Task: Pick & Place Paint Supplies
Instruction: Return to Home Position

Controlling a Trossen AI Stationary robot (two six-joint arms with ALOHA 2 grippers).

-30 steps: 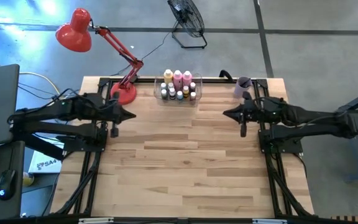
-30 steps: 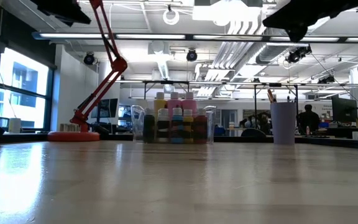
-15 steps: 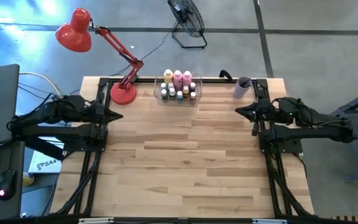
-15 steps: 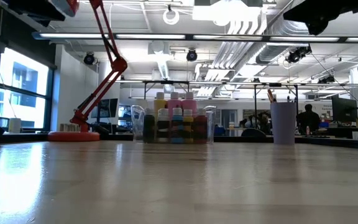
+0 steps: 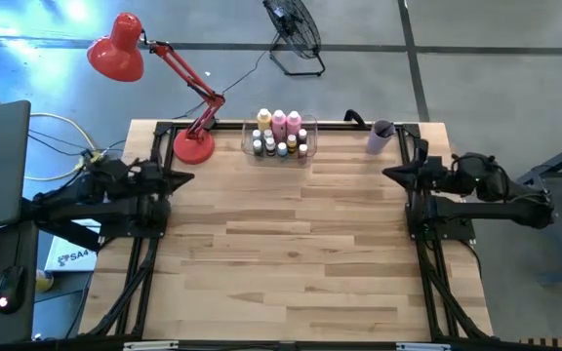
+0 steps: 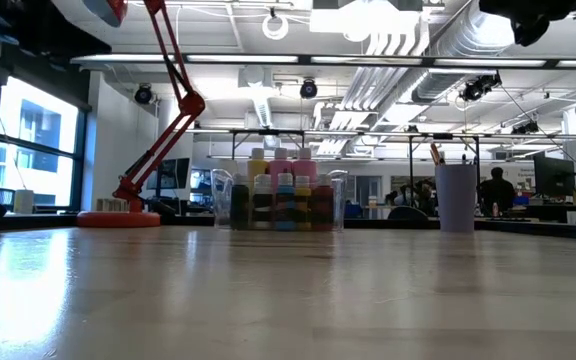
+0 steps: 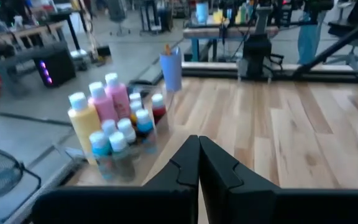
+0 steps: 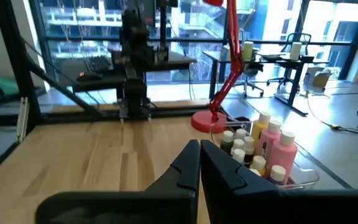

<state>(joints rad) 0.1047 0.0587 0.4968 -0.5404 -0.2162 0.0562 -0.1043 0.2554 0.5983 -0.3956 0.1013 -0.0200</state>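
1. Step in hand, as I judge it: both arms going to home pos. Left claw (image 5: pixel 180 176) is over the left edge of the surface (image 5: pixel 291 244), right claw (image 5: pixel 390 174) over the right edge. Both are well apart from the bottles.
2. Both claws pressed together, nothing pinched. Wrist views show the tips meeting w/ no gap.
3. Paint bottles (image 5: pixel 280 135) (tall pink & yellow-orange, plus tiny white-capped ones) stand packed in the clear bin (image 6: pixel 340 195) at the back edge, about centre. Brushes (image 6: pixel 434 153) stand in the lilac cup (image 5: pixel 381 136) near the back right corner.
4. To do it well: draw each arm straight back, keep it high, ease to a stop, tips shut, no swing toward the back edge.
5. Right arm needs most care. The cup is near its claw, toward the back edge, & the brush ends stick up above the rim, so a low sweep could tip it.
6. Left side: the base of the red lamp (image 5: pixel 193 146) is near the left claw, & its boom slants up over the back left corner.
7. Fan (image 5: pixel 294 29) is on the floor beyond the back edge, no concern.
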